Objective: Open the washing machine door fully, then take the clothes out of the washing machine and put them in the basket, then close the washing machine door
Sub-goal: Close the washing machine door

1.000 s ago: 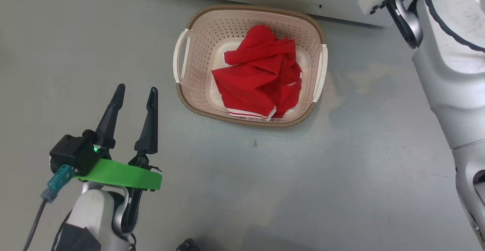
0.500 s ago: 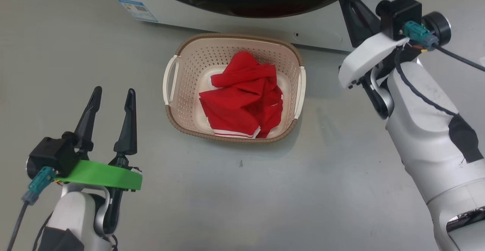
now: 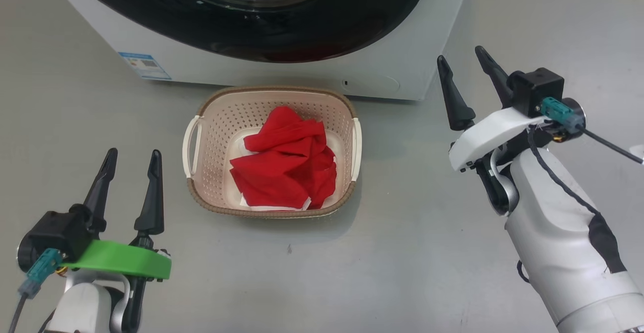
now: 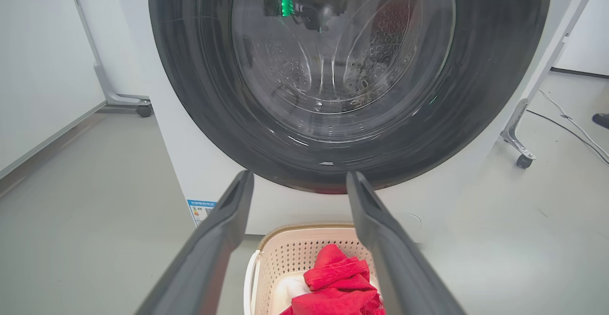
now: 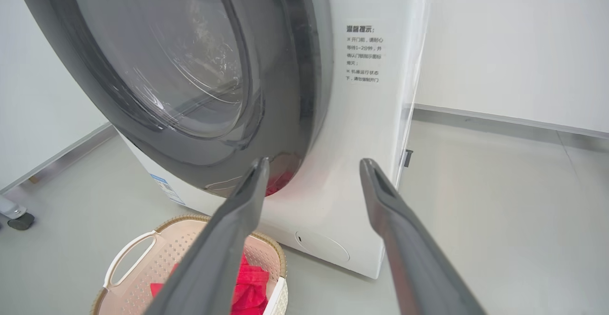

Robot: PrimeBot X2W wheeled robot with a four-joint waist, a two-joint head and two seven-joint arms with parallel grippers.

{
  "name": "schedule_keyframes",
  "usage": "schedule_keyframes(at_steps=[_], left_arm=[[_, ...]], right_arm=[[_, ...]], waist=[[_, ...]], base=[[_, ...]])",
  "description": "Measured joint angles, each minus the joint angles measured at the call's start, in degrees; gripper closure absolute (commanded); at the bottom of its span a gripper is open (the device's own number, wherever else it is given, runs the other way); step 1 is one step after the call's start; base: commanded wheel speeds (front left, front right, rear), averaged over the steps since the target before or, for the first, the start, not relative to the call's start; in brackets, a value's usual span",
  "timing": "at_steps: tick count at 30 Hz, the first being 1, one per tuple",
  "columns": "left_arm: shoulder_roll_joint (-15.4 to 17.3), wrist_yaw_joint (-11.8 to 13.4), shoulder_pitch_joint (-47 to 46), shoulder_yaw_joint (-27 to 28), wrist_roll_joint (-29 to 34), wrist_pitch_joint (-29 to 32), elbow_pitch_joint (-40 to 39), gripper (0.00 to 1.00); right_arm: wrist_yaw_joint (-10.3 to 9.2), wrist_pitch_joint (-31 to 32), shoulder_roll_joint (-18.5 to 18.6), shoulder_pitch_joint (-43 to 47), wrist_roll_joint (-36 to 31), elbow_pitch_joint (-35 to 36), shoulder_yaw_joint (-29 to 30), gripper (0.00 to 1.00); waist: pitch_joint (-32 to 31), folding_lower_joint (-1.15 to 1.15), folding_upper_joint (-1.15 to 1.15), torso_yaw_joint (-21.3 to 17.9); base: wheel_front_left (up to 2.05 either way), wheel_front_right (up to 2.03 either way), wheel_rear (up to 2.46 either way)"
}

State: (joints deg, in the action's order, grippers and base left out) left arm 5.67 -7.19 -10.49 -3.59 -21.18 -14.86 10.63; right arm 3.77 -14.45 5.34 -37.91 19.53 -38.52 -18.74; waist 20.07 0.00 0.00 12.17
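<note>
The washing machine (image 3: 382,66) stands at the top of the head view, and its glossy black washing machine door (image 3: 282,31) lies flat against the front. In front of it on the grey floor stands the basket (image 3: 216,121), with the red clothes (image 3: 287,167) bunched inside. My left gripper (image 3: 132,157) hovers open and empty at the lower left, left of the basket. To the right of the basket, near the machine's front corner, my right gripper (image 3: 460,55) is open and empty. The left wrist view faces the door (image 4: 476,91) head-on, above the basket (image 4: 285,243) and clothes (image 4: 338,277). The right wrist view shows the door (image 5: 290,77) side-on.
A blue sticker (image 3: 146,65) marks the machine's lower left front. Castored frame legs (image 4: 523,160) stand on either side of the machine, and a cable (image 4: 571,124) trails over the floor at its right. Open grey floor surrounds the basket.
The head camera has tilted up, bringing more of the machine and door into view. My right gripper has drawn back from the door and opened its fingers. The left gripper stays open.
</note>
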Motion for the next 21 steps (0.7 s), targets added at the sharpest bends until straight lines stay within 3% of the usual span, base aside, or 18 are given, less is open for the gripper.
schedule_keyframes(at_steps=[21], left_arm=[[0.49,0.00,4.68,3.37,2.56,0.00,1.20,0.00]], right_arm=[[-3.36,0.00,-1.34,17.78,0.59,10.78,5.16,0.00]], waist=[[-7.27,0.00,0.00,-7.97]], base=[[0.00,0.00,0.00]])
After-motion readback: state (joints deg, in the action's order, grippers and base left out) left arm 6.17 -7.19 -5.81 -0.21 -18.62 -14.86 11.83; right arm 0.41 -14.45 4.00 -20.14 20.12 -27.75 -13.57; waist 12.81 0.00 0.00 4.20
